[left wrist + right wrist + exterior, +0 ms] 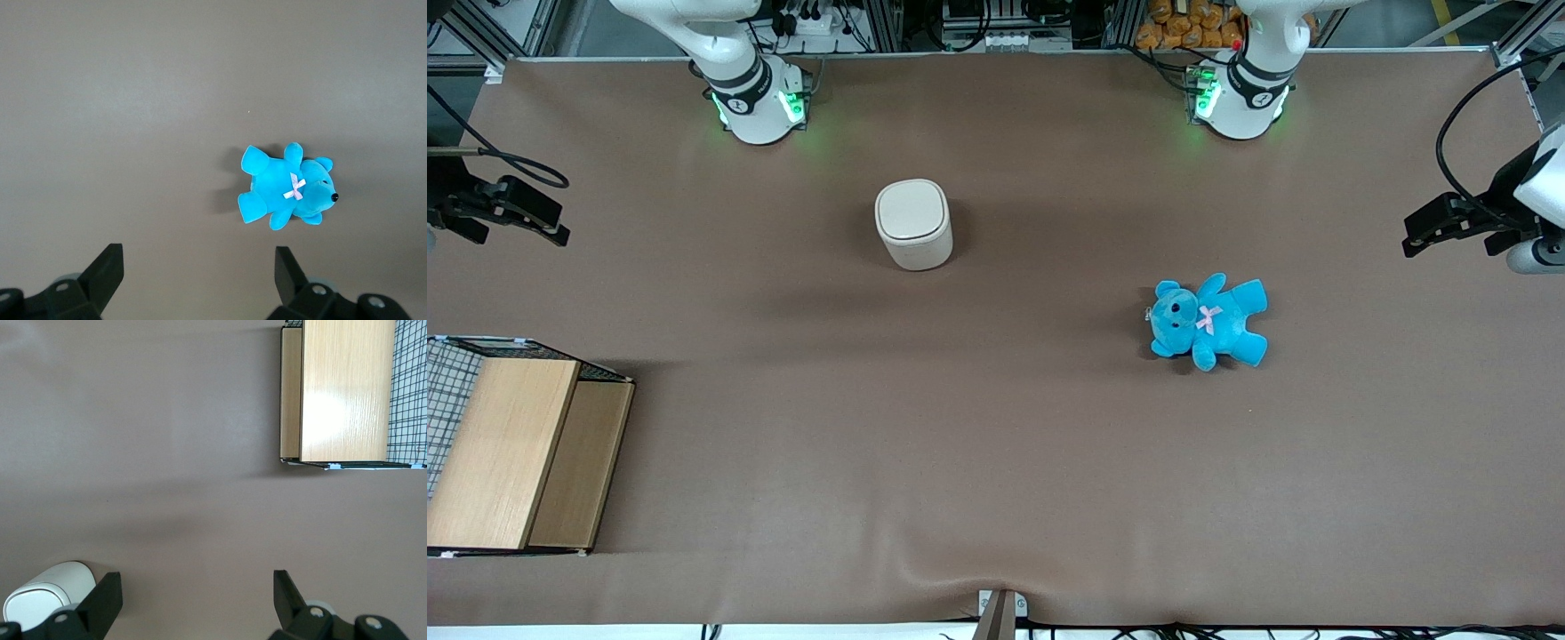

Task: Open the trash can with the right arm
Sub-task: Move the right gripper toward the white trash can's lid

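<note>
Gripper (538, 222): held high at the working arm's end, fingers spread, nothing between them.
Trash can (912, 223): ringed by bare table (996, 462), lid shut.
Wooden box (516, 453): well apart.
Teddy (1209, 322): well apart.

No legible text, label, brand, number or sign found on the trash can (912, 224), gripper (193, 590) or any other item.

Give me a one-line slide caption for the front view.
Right arm's open claw hangs off at the working arm's end, away from the closed trash can; blue teddy lies toward the parked arm's end.
</note>
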